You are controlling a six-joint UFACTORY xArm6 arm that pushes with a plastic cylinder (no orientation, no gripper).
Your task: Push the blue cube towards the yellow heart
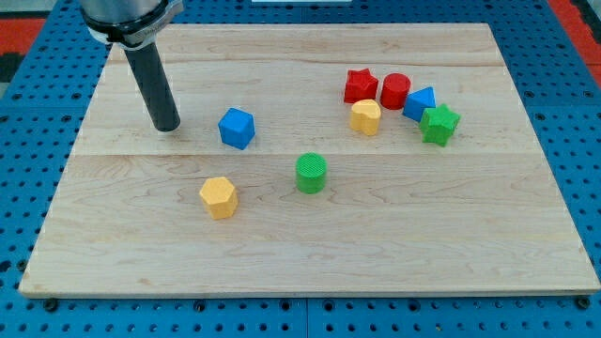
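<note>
The blue cube (237, 128) sits on the wooden board left of centre. My tip (167, 127) rests on the board to the cube's left, a short gap away, at about the same height in the view. The yellow heart (365, 117) lies to the view's right of the cube, in a cluster of blocks. A green cylinder (311, 173) lies below and between the cube and the heart.
Around the heart are a red star (360, 85), a red cylinder (395, 90), a second blue block (419, 102) and a green star (439, 124). A yellow hexagonal block (218, 197) lies below the cube. The board (310, 263) is bordered by blue pegboard.
</note>
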